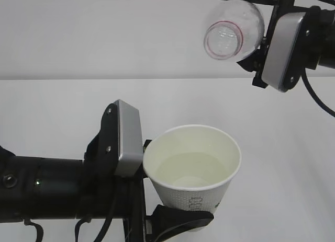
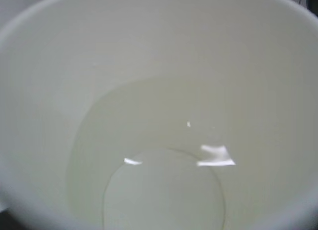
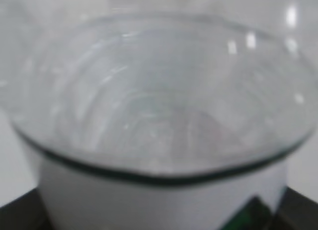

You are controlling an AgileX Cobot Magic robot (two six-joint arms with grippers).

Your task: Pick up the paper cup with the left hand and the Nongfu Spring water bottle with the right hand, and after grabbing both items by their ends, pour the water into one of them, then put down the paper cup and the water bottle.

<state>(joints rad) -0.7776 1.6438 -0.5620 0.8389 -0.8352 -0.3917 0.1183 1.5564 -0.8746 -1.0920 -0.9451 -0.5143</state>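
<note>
The white paper cup [image 1: 192,199] is held above the table at lower centre, with my left gripper [image 1: 166,183] shut on its lower part; one black finger [image 1: 180,221] wraps its front. Clear water [image 1: 184,171] lies in the cup, which tilts slightly. In the left wrist view the cup's cream inside [image 2: 159,56] fills the frame, with water [image 2: 164,190] at the bottom and the fingers hidden. At upper right my right gripper [image 1: 252,31] is shut on the Nongfu Spring water bottle [image 1: 235,29], tipped on its side with its open red-ringed mouth [image 1: 223,40] facing left and down. The bottle [image 3: 159,101] fills the right wrist view.
A white table [image 1: 57,106] stretches under both arms, with a pale wall [image 1: 104,33] behind. The left arm's black body [image 1: 47,187] fills the lower left. A black cable [image 1: 316,98] hangs from the right wrist.
</note>
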